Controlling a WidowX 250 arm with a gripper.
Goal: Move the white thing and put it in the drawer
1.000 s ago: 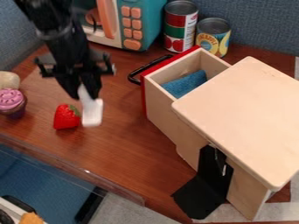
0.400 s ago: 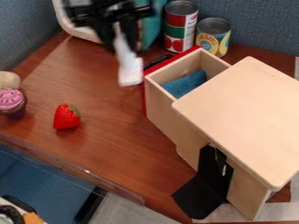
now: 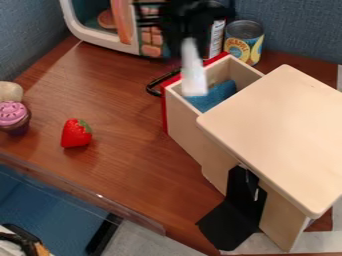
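The white thing hung just right of the upper middle of the frame, its upper end in the grip of the black tool. It lay directly below the tool, its long axis running down and nearly upright, the free end lowest. That end showed against the open mouth of the drawer, toward the red front panel; how high it was above the rim could not be told. The single arm, coming in from the top edge, was the one to make the move.

Carrying seemed nearly done, with release to follow. The next move probably called for a small shift inward, toward the lower right, then a lowering before letting go. Dropped from where it was, the piece might have caught the front panel or side wall and tipped out.

Inside the drawer lay a blue cloth-like thing, likely a soft landing. The drawer stuck out from a pale wooden box filling the right of the frame; its black handle faced upper left. Farther out on the desk were a strawberry, left of centre, a pink-topped cupcake at the left edge, and a can behind the drawer.
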